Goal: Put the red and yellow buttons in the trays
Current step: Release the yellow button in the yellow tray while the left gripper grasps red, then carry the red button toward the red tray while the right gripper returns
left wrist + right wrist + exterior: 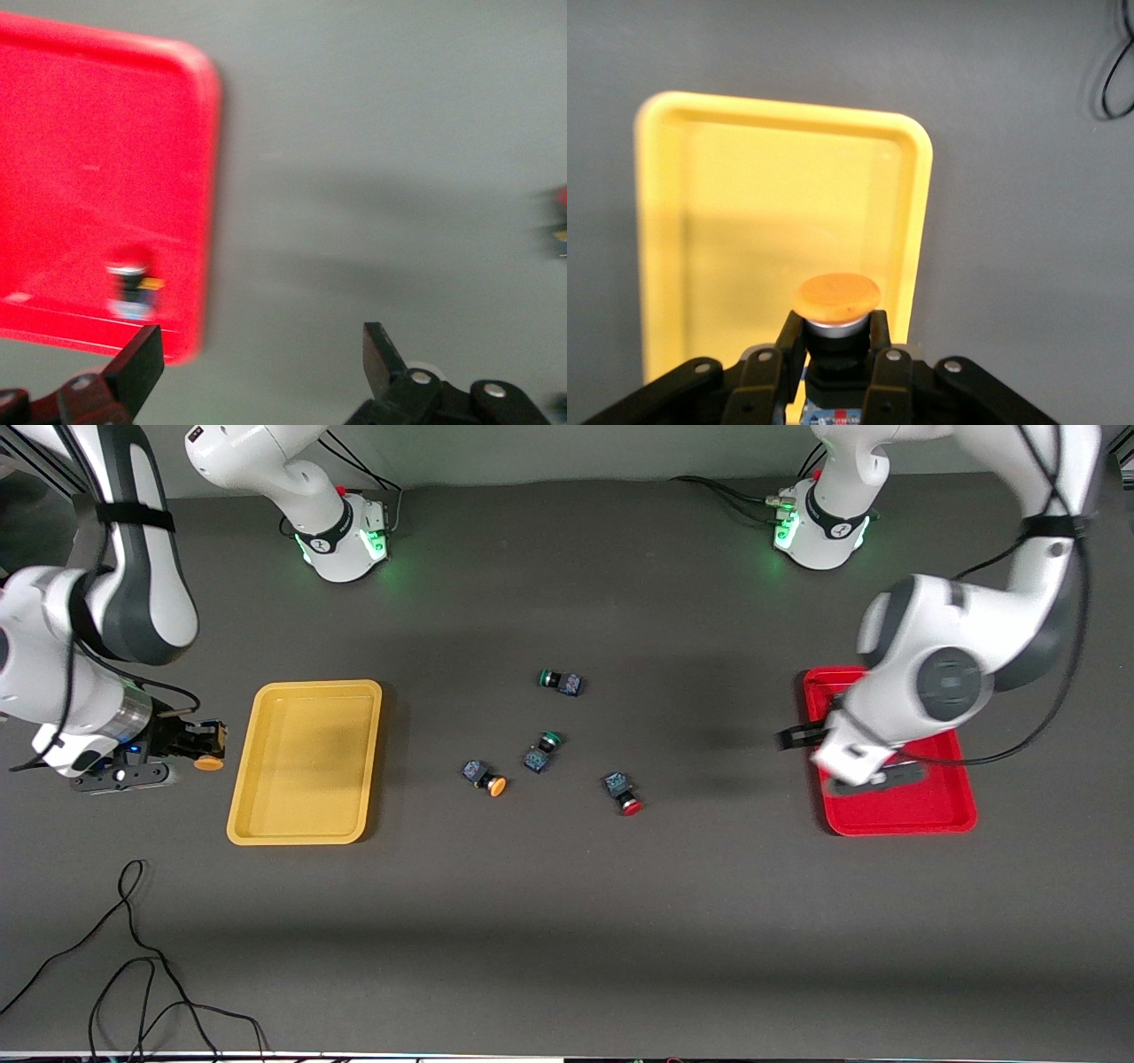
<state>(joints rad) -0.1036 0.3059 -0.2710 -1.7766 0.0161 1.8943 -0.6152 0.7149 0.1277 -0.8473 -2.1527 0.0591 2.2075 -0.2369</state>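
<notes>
My right gripper (205,746) is shut on a yellow button (210,763) and holds it above the table beside the yellow tray (266,717), at the right arm's end. In the right wrist view the fingers (790,335) clamp the button (837,297) below its cap, and the yellow tray (918,204) holds nothing. My left gripper (790,738) is open and empty over the table at the red tray's (930,815) edge. The left wrist view shows its gripper (261,343) and a red button (133,285) lying in the red tray (80,133). Another yellow button (485,777) and a red button (624,793) lie mid-table.
Two green-capped buttons lie mid-table, one (560,682) farther from the front camera and one (542,750) between the loose yellow and red buttons. A black cable (133,957) loops on the table near the front camera at the right arm's end.
</notes>
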